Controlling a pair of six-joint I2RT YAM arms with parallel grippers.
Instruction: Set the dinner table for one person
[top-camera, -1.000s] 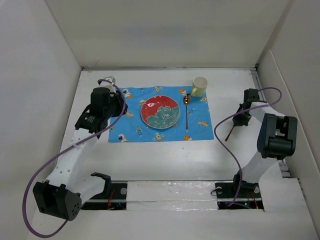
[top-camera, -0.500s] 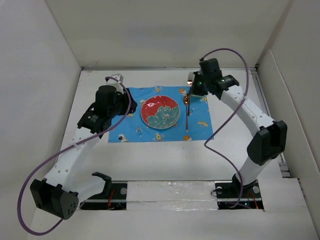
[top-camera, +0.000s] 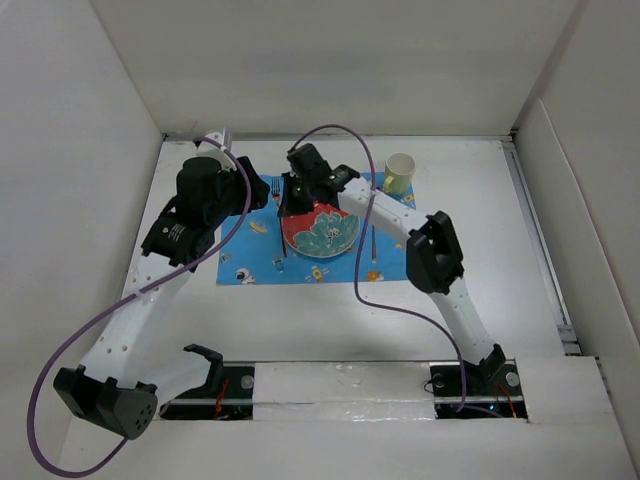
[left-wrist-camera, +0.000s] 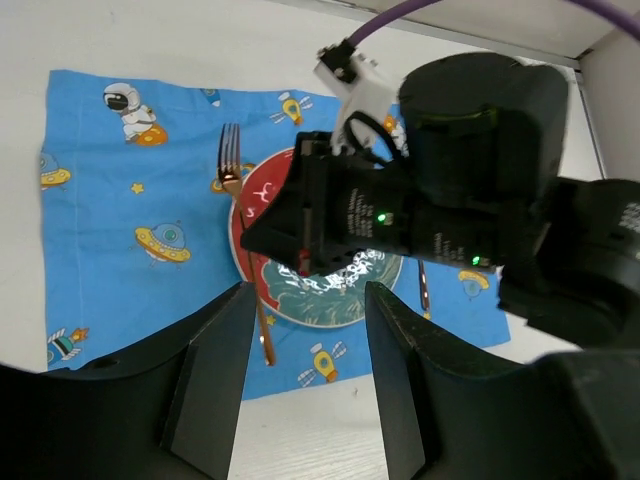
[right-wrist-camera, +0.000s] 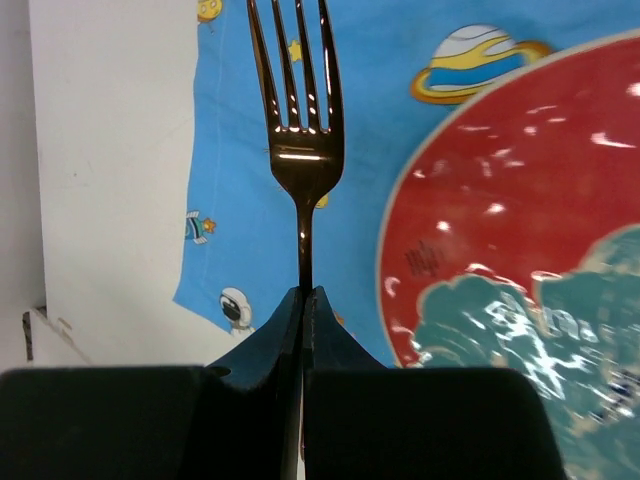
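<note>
Between the fingers of the right end effector (right-wrist-camera: 303, 292), closed tight, fork (right-wrist-camera: 300, 160) was clamped, plate (right-wrist-camera: 500, 200) just to its right, left end effector (left-wrist-camera: 307, 295) was held spread, empty.

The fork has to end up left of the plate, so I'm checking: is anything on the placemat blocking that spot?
Nothing visible. The fork, pinched in the right gripper, is over bare placemat beside the plate; the open left gripper is nearby, not under it.

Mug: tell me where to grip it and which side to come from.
Take the mug by its wall at the rim, coming down from above: it stands upright, mouth open, so one finger should fit inside. Its handle is too small to judge.
</note>
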